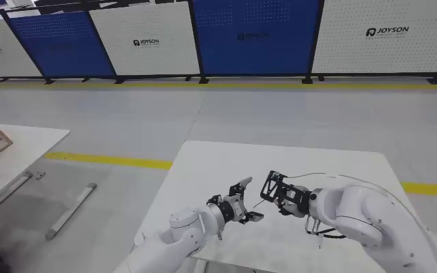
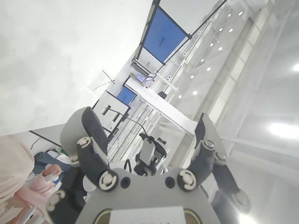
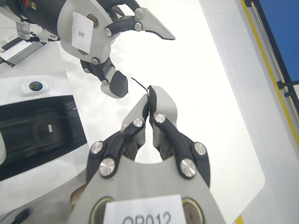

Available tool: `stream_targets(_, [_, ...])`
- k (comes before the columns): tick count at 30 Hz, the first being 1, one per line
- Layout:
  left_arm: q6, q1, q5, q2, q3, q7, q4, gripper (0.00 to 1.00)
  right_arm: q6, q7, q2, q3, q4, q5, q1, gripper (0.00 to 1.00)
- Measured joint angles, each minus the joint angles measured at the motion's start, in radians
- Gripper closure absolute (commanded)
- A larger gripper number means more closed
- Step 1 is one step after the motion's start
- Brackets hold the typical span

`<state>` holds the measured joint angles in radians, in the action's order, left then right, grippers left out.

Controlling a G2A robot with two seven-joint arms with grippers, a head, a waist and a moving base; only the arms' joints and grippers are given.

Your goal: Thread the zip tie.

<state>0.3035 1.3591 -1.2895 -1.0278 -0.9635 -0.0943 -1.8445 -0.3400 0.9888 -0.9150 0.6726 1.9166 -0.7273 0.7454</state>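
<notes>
I have the right gripper pinched fully closed on the zip tie, with only a short black tail curling out past the fingertips; the rest of the strap is hidden, so I cannot tell where its head lies; the left gripper is spread wide with nothing in it, facing the right one, one pad near the tail but not touching it; in the top view both tools meet in the lower middle of the frame, over the near part of the white table, the tie a thin dark line between them; I judge the strap very light, springy and slick, likely to bend away from a nudge and to twist in a loose pinch; I would take it close to the free tip, across its flat faces, so the end is stiff enough to steer.
</notes>
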Motion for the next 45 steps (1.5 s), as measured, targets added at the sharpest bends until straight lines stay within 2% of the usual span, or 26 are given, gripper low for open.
stream_targets(2, [0.014, -0.003, -0.026, -0.002, -0.003, 0.016, 0.006, 0.00, 0.000, 0.000, 0.000, 0.000, 0.000, 0.000, 0.000, 1.00])
stream_targets(3, [0.015, -0.003, -0.027, -0.003, -0.005, 0.020, 0.006, 0.19, 0.000, 0.000, 0.000, 0.000, 0.000, 0.000, 0.000, 1.00])
stream_targets(4, [0.012, -0.001, -0.024, -0.004, -0.005, 0.023, 0.004, 0.54, 0.000, 0.000, 0.000, 0.000, 0.000, 0.000, 0.000, 1.00])
stream_targets(6, [0.009, 0.004, -0.020, -0.005, -0.006, 0.024, -0.002, 0.69, 0.000, 0.000, 0.000, 0.000, 0.000, 0.000, 0.000, 1.00])
stream_targets(7, [0.008, 0.008, -0.020, -0.005, -0.008, 0.024, -0.005, 0.83, 0.000, 0.000, 0.000, 0.000, 0.000, 0.000, 0.000, 1.00])
stream_targets(9, [0.013, 0.011, -0.029, -0.006, -0.011, 0.022, -0.007, 0.92, 0.000, 0.000, 0.000, 0.000, 0.000, 0.000, 0.000, 1.00])
stream_targets(10, [0.020, 0.010, -0.040, -0.007, -0.014, 0.018, -0.007, 1.00, 0.000, 0.000, 0.000, 0.000, 0.000, 0.000, 0.000, 1.00])
stream_targets(12, [0.031, 0.008, -0.057, -0.009, -0.016, 0.013, -0.005, 1.00, 0.000, 0.000, 0.000, 0.000, 0.000, 0.000, 0.000, 1.00])
stream_targets(14, [0.037, 0.003, -0.069, -0.011, -0.014, 0.008, -0.003, 0.84, 0.000, 0.000, 0.000, 0.000, 0.000, 0.000, 0.000, 1.00])
stream_targets(15, [0.037, 0.001, -0.071, -0.012, -0.010, 0.007, -0.001, 1.00, 0.000, 0.000, 0.000, 0.000, 0.000, 0.000, 0.000, 1.00])
stream_targets(25, [0.037, -0.044, -0.112, -0.009, 0.041, -0.020, 0.023, 1.00, 0.000, 0.000, 0.000, 0.000, 0.000, 0.000, 0.000, 1.00])
stream_targets(37, [0.037, -0.041, -0.099, 0.003, 0.046, -0.005, 0.014, 1.00, 0.000, 0.000, 0.000, 0.000, 0.000, 0.000, 0.000, 1.00])
stream_targets(38, [0.037, -0.039, -0.096, 0.004, 0.047, -0.004, 0.013, 0.88, 0.000, 0.000, 0.000, 0.000, 0.000, 0.000, 0.000, 1.00])
stream_targets(40, [0.037, -0.038, -0.088, 0.005, 0.051, -0.003, 0.011, 0.72, 0.000, 0.000, 0.000, 0.000, 0.000, 0.000, 0.000, 1.00])
stream_targets(41, [0.037, -0.038, -0.081, 0.007, 0.055, -0.001, 0.009, 0.58, 0.000, 0.000, 0.000, 0.000, 0.000, 0.000, 0.000, 1.00])
stream_targets(42, [0.037, -0.037, -0.077, 0.009, 0.057, 0.001, 0.008, 0.52, 0.000, 0.000, 0.000, 0.000, 0.000, 0.000, 0.000, 1.00])
stream_targets(44, [0.037, -0.036, -0.076, 0.012, 0.058, 0.007, 0.007, 0.53, 0.000, 0.000, 0.000, 0.000, 0.000, 0.000, 0.000, 1.00])
stream_targets(45, [0.037, -0.035, -0.079, 0.013, 0.057, 0.008, 0.006, 0.61, 0.000, 0.000, 0.000, 0.000, 0.000, 0.000, 0.000, 1.00])
